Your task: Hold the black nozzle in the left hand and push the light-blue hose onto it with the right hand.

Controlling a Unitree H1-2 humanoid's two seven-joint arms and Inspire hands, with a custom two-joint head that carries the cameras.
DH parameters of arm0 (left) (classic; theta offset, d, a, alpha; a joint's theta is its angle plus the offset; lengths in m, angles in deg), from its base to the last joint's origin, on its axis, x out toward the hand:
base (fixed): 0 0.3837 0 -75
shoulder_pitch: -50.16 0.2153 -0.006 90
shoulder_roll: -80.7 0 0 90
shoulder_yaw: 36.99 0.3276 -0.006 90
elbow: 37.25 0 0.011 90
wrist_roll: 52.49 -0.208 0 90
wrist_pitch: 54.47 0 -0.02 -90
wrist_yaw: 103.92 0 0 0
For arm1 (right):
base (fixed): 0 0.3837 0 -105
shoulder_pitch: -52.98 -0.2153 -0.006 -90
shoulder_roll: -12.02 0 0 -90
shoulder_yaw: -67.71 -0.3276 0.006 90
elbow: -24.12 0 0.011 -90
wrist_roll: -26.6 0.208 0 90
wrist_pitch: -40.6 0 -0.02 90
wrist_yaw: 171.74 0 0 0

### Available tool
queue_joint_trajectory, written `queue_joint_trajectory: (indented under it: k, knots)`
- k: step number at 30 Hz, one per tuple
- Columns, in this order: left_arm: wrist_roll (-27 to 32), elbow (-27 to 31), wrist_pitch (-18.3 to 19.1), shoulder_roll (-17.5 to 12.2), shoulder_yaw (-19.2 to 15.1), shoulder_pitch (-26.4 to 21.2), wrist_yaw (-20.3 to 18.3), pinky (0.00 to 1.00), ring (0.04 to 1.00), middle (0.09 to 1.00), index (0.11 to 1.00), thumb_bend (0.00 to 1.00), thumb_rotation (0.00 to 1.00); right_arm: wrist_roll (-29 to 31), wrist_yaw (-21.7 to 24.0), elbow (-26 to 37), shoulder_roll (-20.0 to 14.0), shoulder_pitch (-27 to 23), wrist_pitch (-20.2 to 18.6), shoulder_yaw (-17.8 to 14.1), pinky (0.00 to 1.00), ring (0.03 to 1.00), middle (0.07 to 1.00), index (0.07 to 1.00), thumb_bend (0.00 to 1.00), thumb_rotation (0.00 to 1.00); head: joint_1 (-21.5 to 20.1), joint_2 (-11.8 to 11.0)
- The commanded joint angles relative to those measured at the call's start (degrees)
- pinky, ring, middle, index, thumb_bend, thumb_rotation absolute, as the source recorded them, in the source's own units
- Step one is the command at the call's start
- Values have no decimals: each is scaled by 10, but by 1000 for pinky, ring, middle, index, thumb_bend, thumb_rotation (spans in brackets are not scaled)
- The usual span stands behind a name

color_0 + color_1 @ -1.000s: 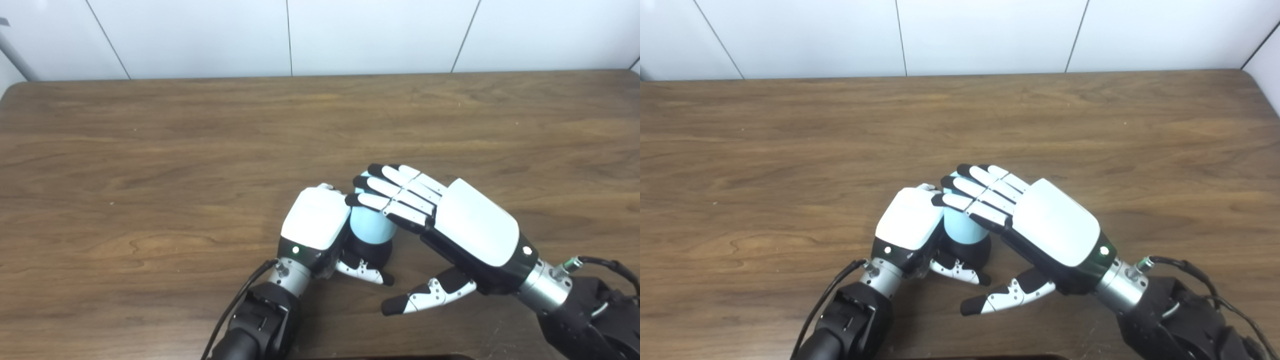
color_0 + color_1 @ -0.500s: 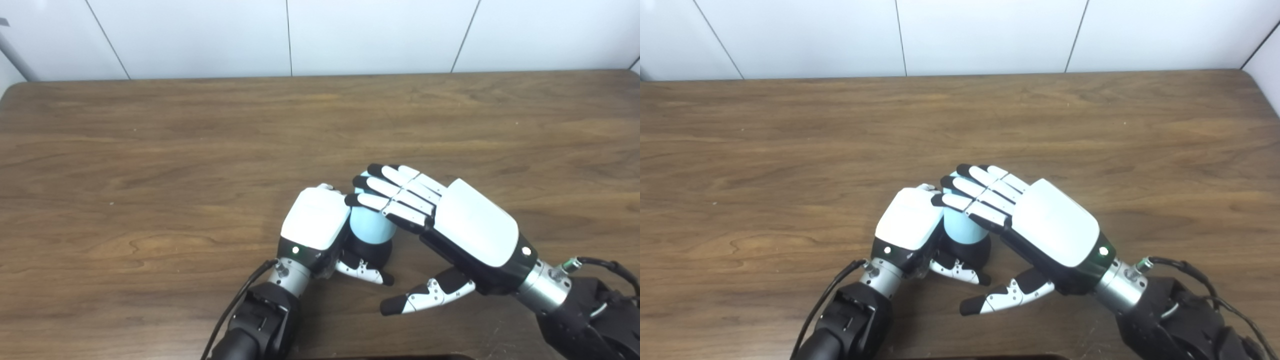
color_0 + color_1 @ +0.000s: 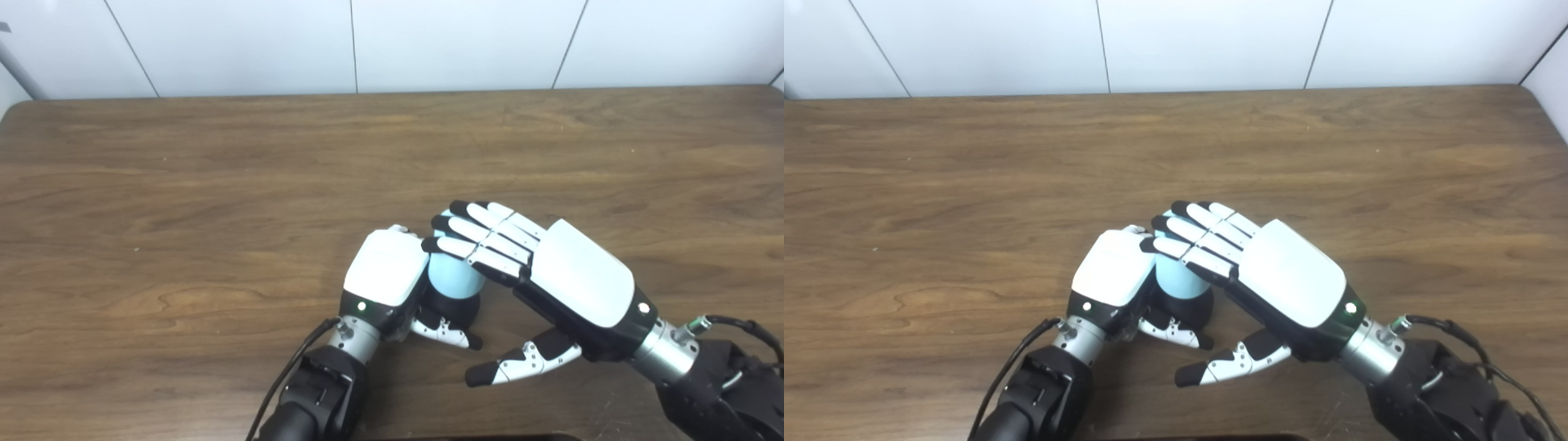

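Observation:
My left hand (image 3: 387,269) is curled around the black nozzle (image 3: 458,308), whose dark base shows just above the thumb. The light-blue hose (image 3: 452,279) stands as a short rounded piece on top of the nozzle, between my two hands. My right hand (image 3: 554,272) comes in from the right with its fingers (image 3: 484,236) stretched flat across the top of the hose. Its thumb (image 3: 520,364) hangs apart below, touching nothing. The joint between hose and nozzle is partly hidden by my left hand. The right eye view shows the same hold, with the hose (image 3: 1176,278) between the left hand (image 3: 1111,269) and right hand (image 3: 1274,275).
The brown wooden table (image 3: 245,171) runs wide to the left, right and back of the hands. A white panelled wall (image 3: 355,43) stands behind its far edge. A black cable (image 3: 288,373) runs along my left forearm.
Almost nothing: the right hand has stayed in place against the hose. The left hand has kept its hold and its place.

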Motion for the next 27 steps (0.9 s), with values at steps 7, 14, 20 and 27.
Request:
queue_joint_trajectory:
  k: [7,14,20,27]
  knots:
    - [-13,10,4,-4,-5,4,-8,742,580,490,484,525,0,-44,75,-58,-36,48,-20,24,923,919,887,865,548,906,0,2]
    - [-14,12,5,-4,-5,5,-10,746,584,494,482,525,0,-43,76,-56,-36,47,-22,25,919,919,885,863,547,905,0,2]
    - [-13,11,4,-3,-5,5,-8,742,584,490,485,525,0,-21,60,-40,-26,46,-35,10,909,924,892,876,538,903,0,2]
    - [-17,7,5,-2,-4,3,-10,743,588,504,476,524,0,-16,35,-26,-18,41,-21,-8,913,969,946,902,535,934,-1,-1]
